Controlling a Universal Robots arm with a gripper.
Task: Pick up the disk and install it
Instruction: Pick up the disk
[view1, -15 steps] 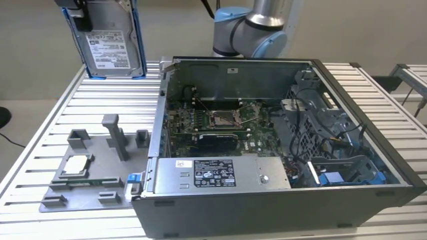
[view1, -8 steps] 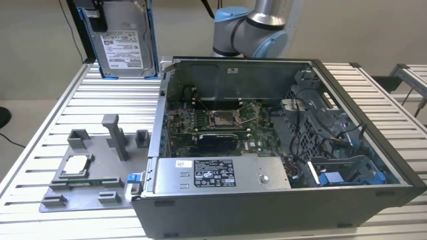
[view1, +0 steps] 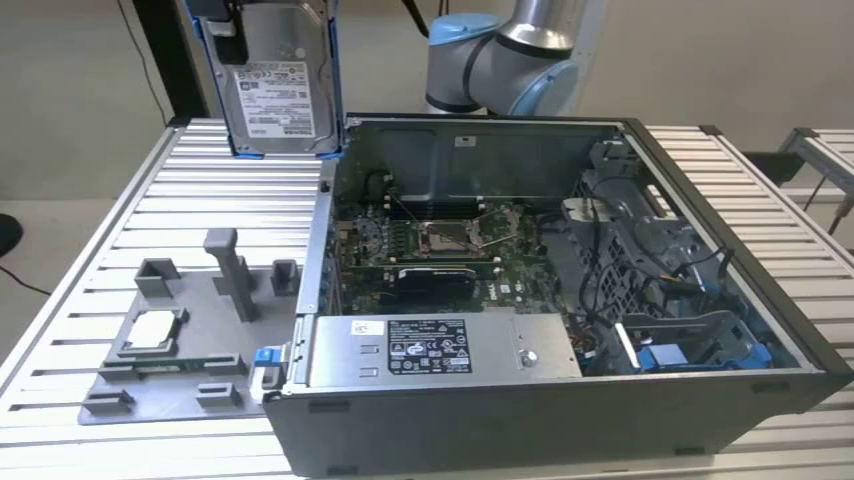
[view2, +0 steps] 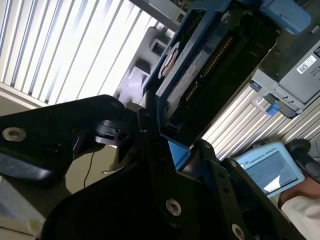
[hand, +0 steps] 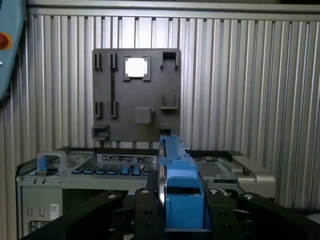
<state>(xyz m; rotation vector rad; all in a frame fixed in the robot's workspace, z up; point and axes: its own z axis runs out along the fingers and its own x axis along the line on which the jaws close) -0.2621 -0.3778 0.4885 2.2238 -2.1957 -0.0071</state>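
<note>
**A:** Entry one: disk. Location?

**B:** In the air, upright, label facing out. It hangs over the far part of the surface on the exterior view's left, just beside the far left corner of the open computer case. It is well apart from the grey fixture tray at the near left, where the small square chip lies.

**A:** Jaws, condition?

**B:** Pressed in on the disk's blue bracket from both sides. In the first wrist view the disk sits edge-on between them. They touch nothing else.

**A:** Step in hand?

**B:** By my reading, the pick-up is done and the carry is under way. The install is not yet done, since the disk is wholly outside the case.

**A:** Requirement for the next move?

**B:** This is a judgement only. It calls for travel over the case wall toward the bay with blue fittings at the case's near right, which is the likely seat. The disk can stay upright to match that bay. The grip must stay firm, and the path must clear the cables.
</note>
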